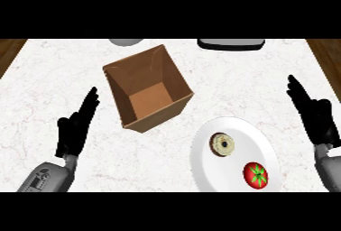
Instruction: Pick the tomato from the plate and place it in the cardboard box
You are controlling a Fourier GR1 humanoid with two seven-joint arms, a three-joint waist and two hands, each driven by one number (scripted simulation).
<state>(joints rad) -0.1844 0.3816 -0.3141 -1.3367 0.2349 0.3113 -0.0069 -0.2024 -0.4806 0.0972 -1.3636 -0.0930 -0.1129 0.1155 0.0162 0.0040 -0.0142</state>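
The tomato [255, 175] is sitting on the plate [230, 126], below and just left of the right robot hand [318, 118], the nearer one. Both robot hands are resting with straight fingers, holding nothing; the left robot hand [75, 128] is lying to the left of the cardboard box [148, 86].

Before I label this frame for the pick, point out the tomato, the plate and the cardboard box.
tomato [256, 175]: head view, on its red skin beside the green stem.
plate [230, 126]: head view, on bare white rim at its far edge.
cardboard box [149, 97]: head view, on its inner floor.
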